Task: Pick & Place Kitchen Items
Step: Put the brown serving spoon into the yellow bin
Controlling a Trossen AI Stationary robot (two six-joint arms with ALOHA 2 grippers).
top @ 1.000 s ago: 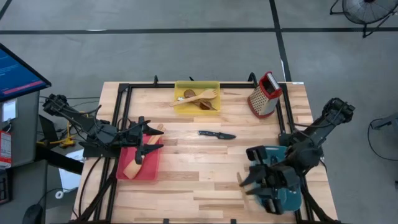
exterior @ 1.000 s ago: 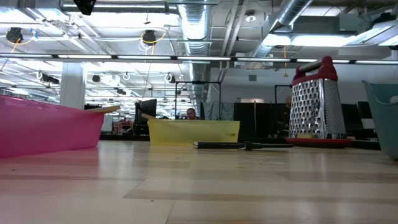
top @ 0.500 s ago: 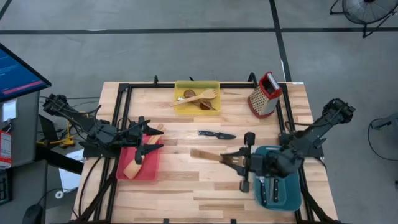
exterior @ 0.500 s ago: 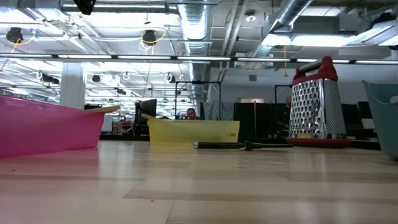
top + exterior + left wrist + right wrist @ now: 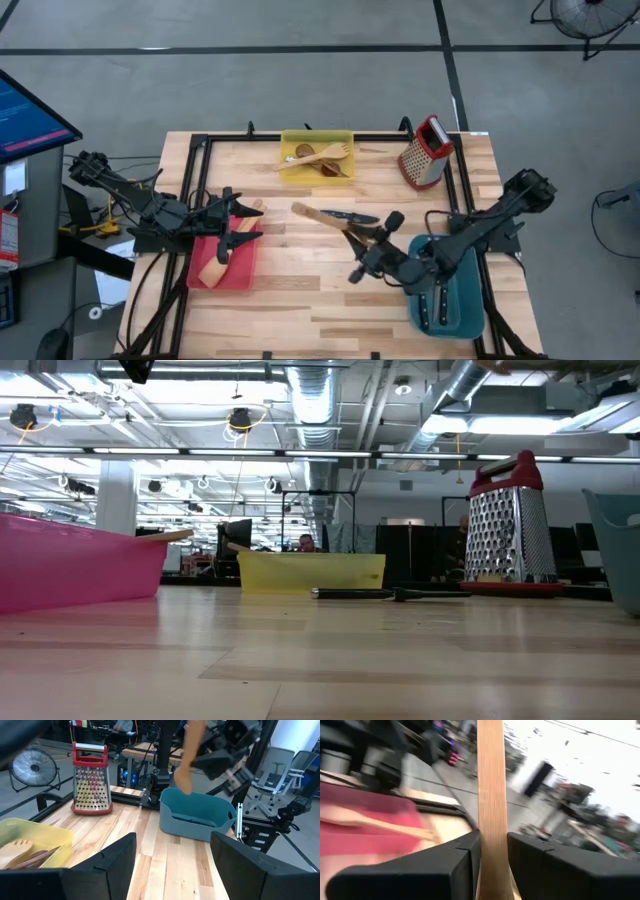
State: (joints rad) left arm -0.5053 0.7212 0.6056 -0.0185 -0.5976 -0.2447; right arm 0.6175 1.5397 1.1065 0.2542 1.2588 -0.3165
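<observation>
One pale wooden spatula (image 5: 491,795) sat clamped between the right gripper (image 5: 366,246)'s jaws, its flat handle running straight out past both dark fingers (image 5: 445,865) in the right wrist view. In the high view that gripper was just right of centre frame, and the spatula's handle reached up and left, over the black-handled knife (image 5: 349,216) lying on the counter (image 5: 300,290). Half a second before, the same grip was lower and further right, close to the teal bin (image 5: 447,300); a second before, it was right over that bin. So I read the arm as having lifted the spatula from there and swung it leftward across the counter, carrying rather than placing. My guess was the red bin (image 5: 228,262) at left of frame, which already held a wooden utensil, though the yellow bin (image 5: 317,155) at upper centre held wooden pieces too, so I could not be sure.

The left gripper (image 5: 240,222) had not moved, parked over the red bin with its jaws spread wide and empty. The grater (image 5: 426,152) stood at upper right, and the knife lay untouched, yet to be collected.
</observation>
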